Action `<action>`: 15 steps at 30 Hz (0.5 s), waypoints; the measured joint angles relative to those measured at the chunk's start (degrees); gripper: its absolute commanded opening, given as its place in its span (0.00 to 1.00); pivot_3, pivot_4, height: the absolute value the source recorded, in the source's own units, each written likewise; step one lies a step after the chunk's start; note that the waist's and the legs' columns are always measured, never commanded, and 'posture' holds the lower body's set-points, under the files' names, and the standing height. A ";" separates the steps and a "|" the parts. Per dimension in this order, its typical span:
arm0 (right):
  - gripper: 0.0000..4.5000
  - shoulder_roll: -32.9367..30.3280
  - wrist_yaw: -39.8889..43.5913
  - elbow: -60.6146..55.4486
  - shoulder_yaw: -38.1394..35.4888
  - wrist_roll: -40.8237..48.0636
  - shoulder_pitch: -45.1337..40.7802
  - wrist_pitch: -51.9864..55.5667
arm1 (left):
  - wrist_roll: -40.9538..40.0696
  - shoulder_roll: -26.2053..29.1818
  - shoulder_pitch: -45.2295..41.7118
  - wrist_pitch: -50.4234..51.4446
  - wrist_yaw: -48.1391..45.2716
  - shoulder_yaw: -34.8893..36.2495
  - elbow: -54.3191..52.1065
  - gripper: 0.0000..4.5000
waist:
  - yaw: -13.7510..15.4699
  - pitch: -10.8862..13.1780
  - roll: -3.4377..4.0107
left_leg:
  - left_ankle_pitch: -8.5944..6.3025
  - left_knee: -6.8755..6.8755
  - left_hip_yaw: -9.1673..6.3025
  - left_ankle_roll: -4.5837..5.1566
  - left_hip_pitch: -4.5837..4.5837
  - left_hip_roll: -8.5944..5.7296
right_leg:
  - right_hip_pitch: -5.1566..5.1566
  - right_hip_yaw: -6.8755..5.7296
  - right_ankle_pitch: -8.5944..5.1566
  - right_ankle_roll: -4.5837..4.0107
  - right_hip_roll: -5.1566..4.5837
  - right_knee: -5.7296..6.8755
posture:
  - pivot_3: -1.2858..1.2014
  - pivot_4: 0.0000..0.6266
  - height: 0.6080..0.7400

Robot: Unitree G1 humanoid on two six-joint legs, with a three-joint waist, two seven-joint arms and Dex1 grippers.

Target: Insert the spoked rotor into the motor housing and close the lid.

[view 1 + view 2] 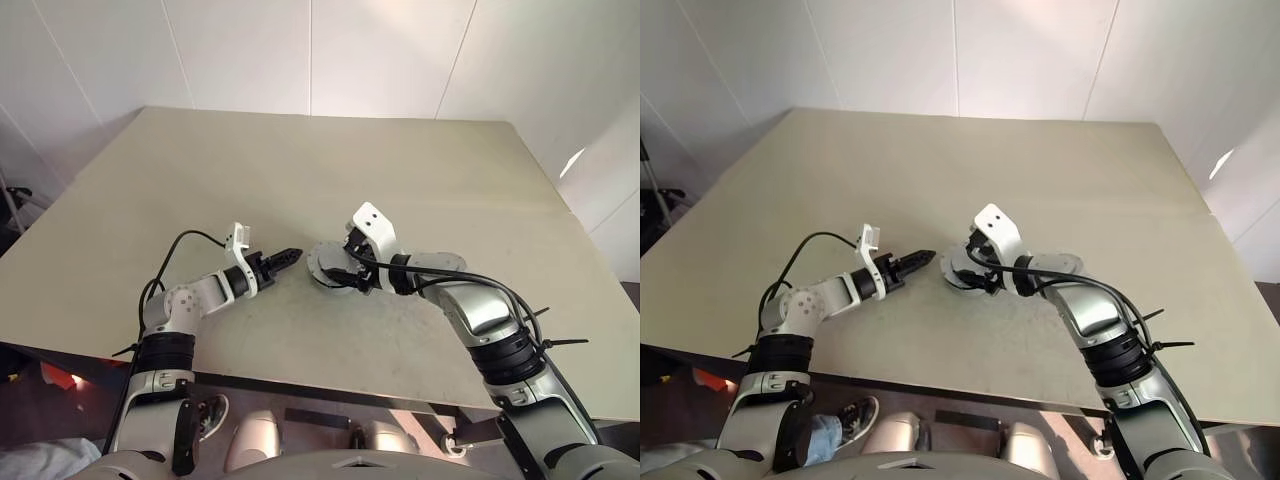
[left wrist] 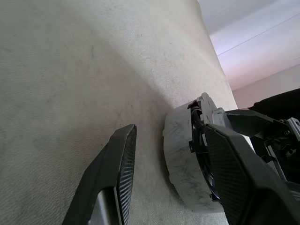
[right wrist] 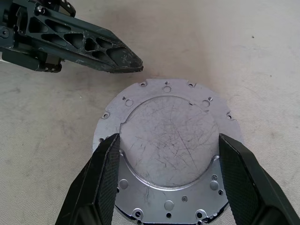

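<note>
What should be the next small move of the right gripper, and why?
Probably keep the right gripper closed on the round metal part: its fingers already grip the part on the table, while the left gripper waits beside it, not touching.

On the beige table (image 1: 300, 170), the right gripper (image 1: 345, 270) grips a round silver-grey motor housing (image 1: 322, 262). The left gripper (image 1: 287, 257) points at it from just beside, black fingers apart from its rim.
</note>
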 measured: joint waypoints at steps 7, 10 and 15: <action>0.70 -1.21 0.65 -0.09 0.63 -0.20 0.62 -1.10 | 0.11 0.19 -0.03 0.00 -0.13 0.00 0.09 0.54 | 0.07 0.00 0.00 | 0.04 0.03 0.00 0.08 -0.01 0.00 | 0.01 0.00 0.00 -0.01 0.00 0.00 | 0.52 0.00 1.00; 0.70 -1.24 0.66 -0.10 0.70 -0.43 0.83 -1.44 | 0.17 0.35 -0.03 0.00 -0.22 0.00 0.10 0.54 | 0.08 0.00 0.00 | 0.04 0.04 0.00 0.10 -0.01 0.00 | 0.01 0.00 0.00 -0.01 0.00 0.01 | 0.52 0.00 1.00; 0.70 -1.26 0.64 -0.09 0.93 -0.77 1.17 -2.27 | 0.23 0.35 -0.03 0.00 -0.27 -0.10 0.22 0.54 | 0.10 0.00 0.00 | 0.05 0.05 0.00 0.14 -0.01 0.00 | 0.02 0.00 0.00 -0.01 0.00 0.01 | 0.52 0.00 1.00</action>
